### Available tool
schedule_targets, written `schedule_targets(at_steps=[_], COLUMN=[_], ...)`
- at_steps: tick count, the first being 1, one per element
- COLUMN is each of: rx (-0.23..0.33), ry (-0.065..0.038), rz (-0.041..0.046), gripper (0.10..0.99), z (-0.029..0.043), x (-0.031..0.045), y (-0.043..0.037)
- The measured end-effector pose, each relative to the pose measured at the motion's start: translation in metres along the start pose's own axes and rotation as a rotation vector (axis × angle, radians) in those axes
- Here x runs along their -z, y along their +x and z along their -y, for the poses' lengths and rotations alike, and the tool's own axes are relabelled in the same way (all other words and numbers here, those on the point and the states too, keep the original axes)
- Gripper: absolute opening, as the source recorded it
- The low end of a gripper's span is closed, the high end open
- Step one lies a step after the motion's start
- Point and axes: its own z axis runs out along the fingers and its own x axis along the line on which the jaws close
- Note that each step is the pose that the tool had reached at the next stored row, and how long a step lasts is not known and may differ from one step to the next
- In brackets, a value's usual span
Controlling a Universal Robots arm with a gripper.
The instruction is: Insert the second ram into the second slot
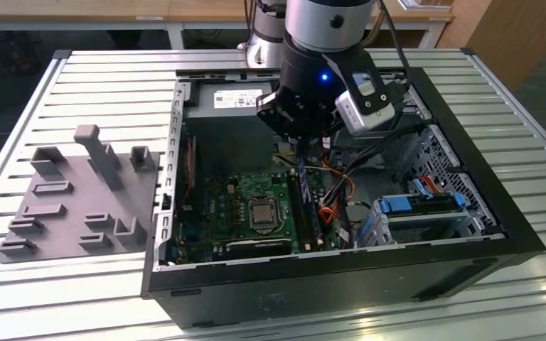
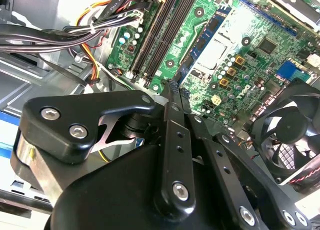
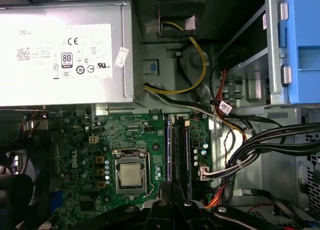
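My gripper (image 1: 301, 142) hangs inside the open computer case, just above the far end of the memory slots. Its fingers (image 2: 172, 89) are pressed together, and I see the end of a thin blue ram stick between them in both wrist views. My gripper (image 3: 172, 192) lines up with the slot rows. The thin blue ram stick (image 1: 303, 202) is held on edge above the slots beside the CPU (image 3: 129, 175). In the first wrist view the ram stick (image 3: 169, 150) has a dark slot (image 3: 186, 152) alongside it. I cannot tell whether this stick is the second ram.
The case wall (image 1: 349, 284) rings the motherboard (image 1: 225, 206). A power supply (image 3: 65, 49) lies at the far end. Cable bundles (image 3: 260, 145) and blue drive-bay clips (image 1: 425, 206) crowd the exterior view's right. A case fan (image 2: 287, 135) is near. A grey holder (image 1: 74, 206) lies outside the case.
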Motion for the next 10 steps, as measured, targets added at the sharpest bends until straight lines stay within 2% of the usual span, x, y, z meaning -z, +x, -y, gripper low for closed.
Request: schedule_targets(at_steps=[10], rx=[0.0], ry=[0.0], rz=[0.0], gripper=[0.114], z=[0.0001], x=[-0.0024], y=[0.0])
